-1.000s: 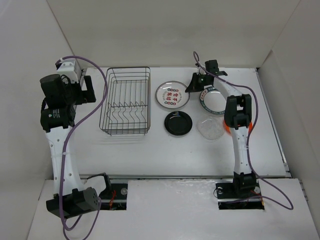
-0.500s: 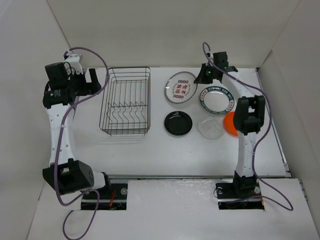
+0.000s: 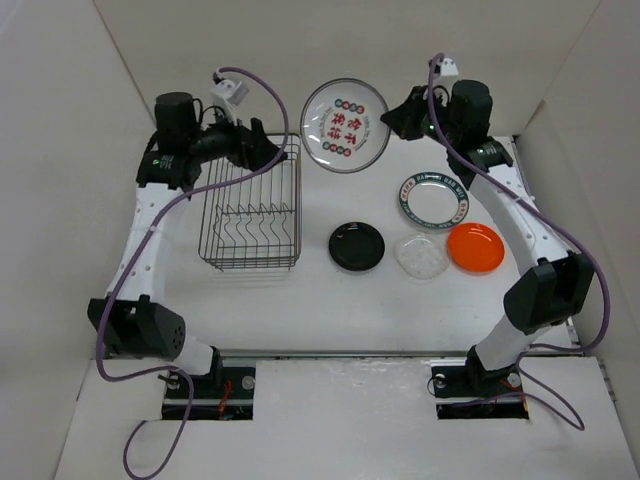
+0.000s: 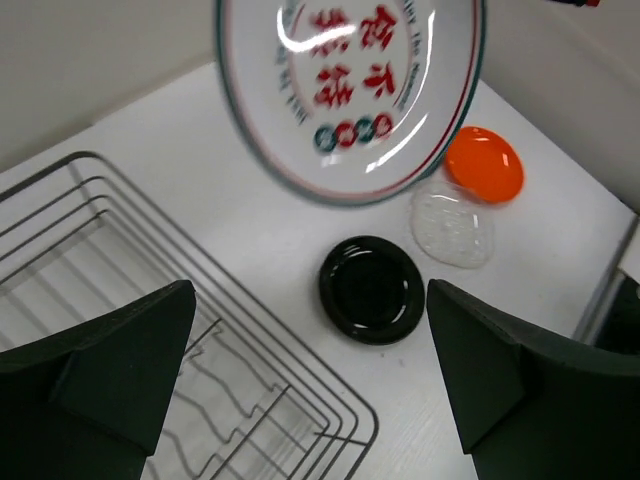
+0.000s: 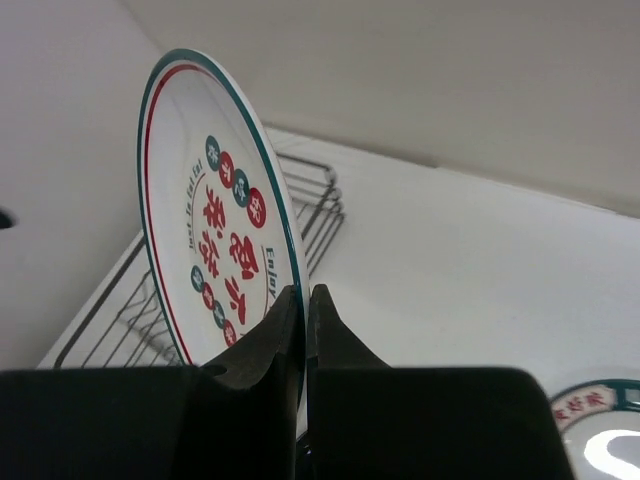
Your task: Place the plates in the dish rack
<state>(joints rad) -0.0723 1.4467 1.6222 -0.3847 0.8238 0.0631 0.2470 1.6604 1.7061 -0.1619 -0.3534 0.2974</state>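
I am lifting the first plate up off the table.
My right gripper (image 5: 303, 300) is squeezing the rim of the white plate with the red and green marks (image 3: 345, 125), fingers tight on its edge. A second ago this plate was lying flat beside the dish rack (image 3: 250, 262); now it is hanging high in the air, tilted, behind the rack's far right corner. My left gripper (image 3: 262, 152) has swung over to that corner too, and its fingers are wide apart, holding nothing. The rack is waiting with no plates in it. The black plate (image 3: 356, 247), clear plate (image 3: 420, 256), orange plate (image 3: 476, 247) and green-rimmed plate (image 3: 433, 198) are lying on the table (image 3: 300, 310).
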